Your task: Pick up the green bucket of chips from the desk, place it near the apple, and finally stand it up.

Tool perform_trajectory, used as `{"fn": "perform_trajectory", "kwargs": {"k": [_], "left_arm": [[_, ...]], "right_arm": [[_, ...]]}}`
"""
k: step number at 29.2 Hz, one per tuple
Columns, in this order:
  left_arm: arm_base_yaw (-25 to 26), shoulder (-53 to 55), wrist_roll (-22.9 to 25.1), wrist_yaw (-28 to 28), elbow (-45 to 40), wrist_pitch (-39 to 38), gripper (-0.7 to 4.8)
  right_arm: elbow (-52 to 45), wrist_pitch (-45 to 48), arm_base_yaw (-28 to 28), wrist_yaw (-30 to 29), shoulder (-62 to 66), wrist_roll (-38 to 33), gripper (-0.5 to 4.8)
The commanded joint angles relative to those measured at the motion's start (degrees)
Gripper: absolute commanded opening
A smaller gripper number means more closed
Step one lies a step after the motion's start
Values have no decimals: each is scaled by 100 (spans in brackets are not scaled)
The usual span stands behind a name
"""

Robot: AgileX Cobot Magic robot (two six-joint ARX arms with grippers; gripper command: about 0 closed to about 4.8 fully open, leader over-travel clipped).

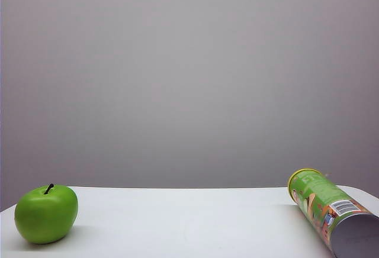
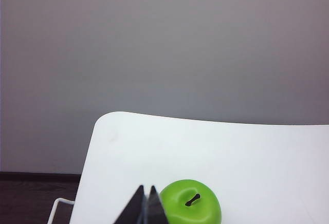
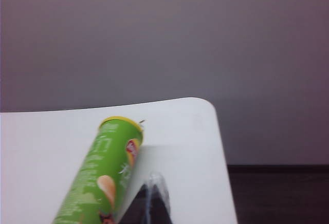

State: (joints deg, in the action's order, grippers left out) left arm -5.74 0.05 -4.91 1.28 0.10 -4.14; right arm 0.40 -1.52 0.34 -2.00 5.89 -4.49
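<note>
Lying beside right hand (image 3: 154,193): chips bucket (image 3: 103,172)

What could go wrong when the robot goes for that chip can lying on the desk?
The green bucket of chips lies on its side near the desk edge, so a nudge could roll it off. The apple sits far across, making a long carry. Both the left gripper and right gripper are shut and must open first.
</note>
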Motion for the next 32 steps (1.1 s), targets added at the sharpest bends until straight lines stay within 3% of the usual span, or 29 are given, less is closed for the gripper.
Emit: {"fn": "perform_trajectory", "kwargs": {"k": [1, 11, 16, 20, 23, 29, 32], "left_arm": [[-2, 0, -2, 4, 24, -4, -5], [-2, 0, -24, 234, 24, -7, -4], [-2, 0, -448, 682, 39, 13, -4], [0, 39, -885, 796, 240, 13, -5], [0, 645, -885, 817, 949, -98, -5], [0, 2564, -289, 1150, 2291, -94, -3], [0, 3469, -57, 1631, 2929, -151, -3]], "right_arm": [[-35, 79, -4, 83, 0, -7, -4], [-35, 111, -4, 77, 0, -579, -4], [-26, 531, 4, 35, 0, -1875, -4], [85, 859, 4, -66, 0, -1928, -5], [575, 597, 4, -149, 74, -1786, -5], [1331, 518, 2, 92, 772, -1425, -5], [1659, 503, 2, 81, 1198, -1102, -5]]}}
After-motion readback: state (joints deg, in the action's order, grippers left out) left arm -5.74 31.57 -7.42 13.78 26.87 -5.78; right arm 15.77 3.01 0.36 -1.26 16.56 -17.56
